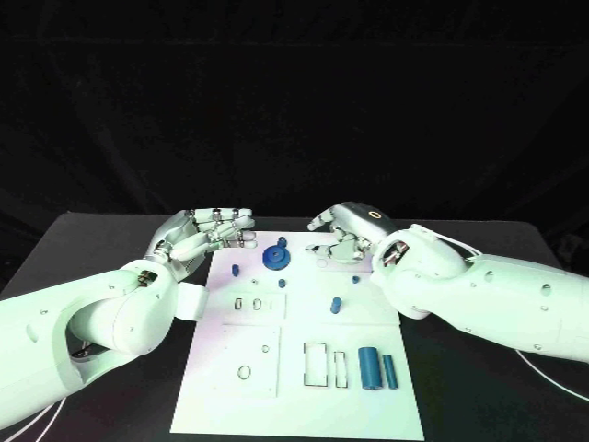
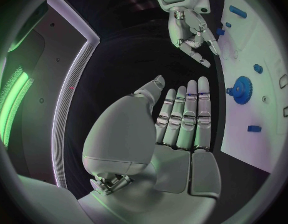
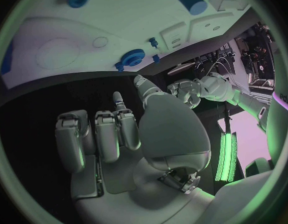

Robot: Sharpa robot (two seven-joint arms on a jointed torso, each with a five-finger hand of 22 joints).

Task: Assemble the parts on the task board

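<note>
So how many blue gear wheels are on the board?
1. The gear sits at the far end of the board, between the left hand and the right hand. The right hand covers some board, so another could be hidden.

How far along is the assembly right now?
Early. The blue gear looks seated near the task board's far end. Neither the left hand nor the right hand holds anything. Two blue cylinders still lie loose beside empty slots.
</note>
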